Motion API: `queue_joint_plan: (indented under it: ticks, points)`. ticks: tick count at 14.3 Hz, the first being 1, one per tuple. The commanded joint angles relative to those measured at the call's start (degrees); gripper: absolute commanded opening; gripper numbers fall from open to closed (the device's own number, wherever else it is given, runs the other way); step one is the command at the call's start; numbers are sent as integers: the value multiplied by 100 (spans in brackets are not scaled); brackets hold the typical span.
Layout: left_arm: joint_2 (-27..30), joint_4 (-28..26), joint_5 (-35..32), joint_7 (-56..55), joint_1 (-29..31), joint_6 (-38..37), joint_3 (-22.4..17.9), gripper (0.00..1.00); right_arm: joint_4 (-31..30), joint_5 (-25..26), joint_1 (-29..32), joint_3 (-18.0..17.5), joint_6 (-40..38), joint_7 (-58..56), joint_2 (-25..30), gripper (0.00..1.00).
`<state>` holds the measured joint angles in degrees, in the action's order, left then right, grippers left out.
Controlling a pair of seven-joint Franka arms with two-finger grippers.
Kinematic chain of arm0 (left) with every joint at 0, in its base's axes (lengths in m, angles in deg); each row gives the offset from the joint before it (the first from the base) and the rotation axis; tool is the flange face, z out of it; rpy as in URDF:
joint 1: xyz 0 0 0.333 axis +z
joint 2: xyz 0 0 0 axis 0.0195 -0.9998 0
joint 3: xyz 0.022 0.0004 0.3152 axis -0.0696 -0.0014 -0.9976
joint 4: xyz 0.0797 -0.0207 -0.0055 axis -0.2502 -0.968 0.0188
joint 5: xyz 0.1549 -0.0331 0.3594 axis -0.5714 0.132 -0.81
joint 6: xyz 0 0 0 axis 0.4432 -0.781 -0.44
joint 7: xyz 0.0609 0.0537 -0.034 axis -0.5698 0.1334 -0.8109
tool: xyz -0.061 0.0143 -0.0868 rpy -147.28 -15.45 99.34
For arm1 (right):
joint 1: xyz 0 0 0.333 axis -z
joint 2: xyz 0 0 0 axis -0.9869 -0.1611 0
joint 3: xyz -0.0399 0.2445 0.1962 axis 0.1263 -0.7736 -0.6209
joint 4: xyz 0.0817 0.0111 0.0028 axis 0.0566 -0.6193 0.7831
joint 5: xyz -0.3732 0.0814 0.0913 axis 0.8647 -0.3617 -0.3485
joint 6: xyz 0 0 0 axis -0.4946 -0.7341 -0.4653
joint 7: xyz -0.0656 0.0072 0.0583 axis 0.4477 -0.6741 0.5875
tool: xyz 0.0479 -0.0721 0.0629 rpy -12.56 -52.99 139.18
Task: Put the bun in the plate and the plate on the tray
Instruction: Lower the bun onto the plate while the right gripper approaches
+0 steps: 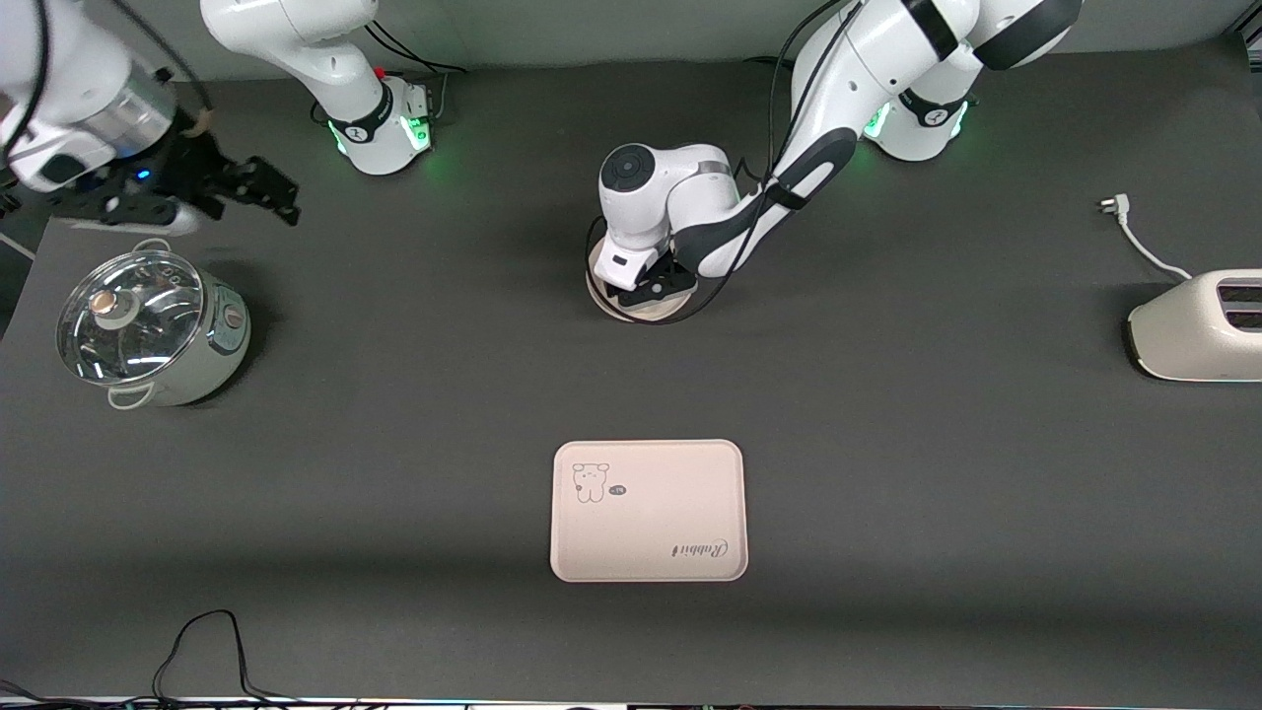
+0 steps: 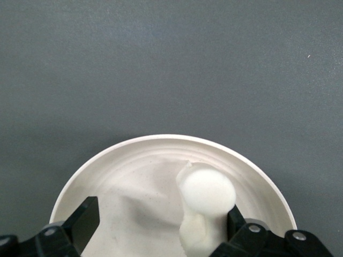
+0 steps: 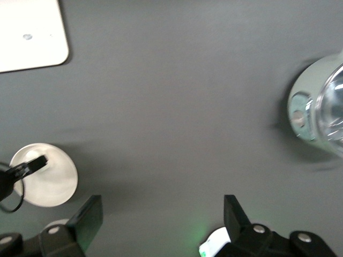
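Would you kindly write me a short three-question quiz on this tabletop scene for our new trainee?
1. True or false: the plate already sits on the tray.
2. Multiple choice: the bun lies (A) in the plate, (B) on the tray, (C) in the pot.
3. Fill in: the right gripper hangs open above the table near the ____.

Key
1. False. The plate rests on the table, farther from the front camera than the tray, and the left gripper is open over it.
2. A. The bun lies in the plate, between the open fingers.
3. Pot.
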<state>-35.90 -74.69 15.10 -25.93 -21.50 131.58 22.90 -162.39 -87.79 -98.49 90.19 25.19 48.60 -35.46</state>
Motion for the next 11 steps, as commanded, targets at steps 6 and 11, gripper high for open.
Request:
queue_joint_plan:
  ticks: [6,11]
  points:
    - [69,-49,-130,-162,-72,47,-58,100,-960,-953,-149,107,406,127,555,100]
    - [78,-49,-130,-162,-54,65,-58,100,-2198,-1383,-158,178,1776,-847,529,100]
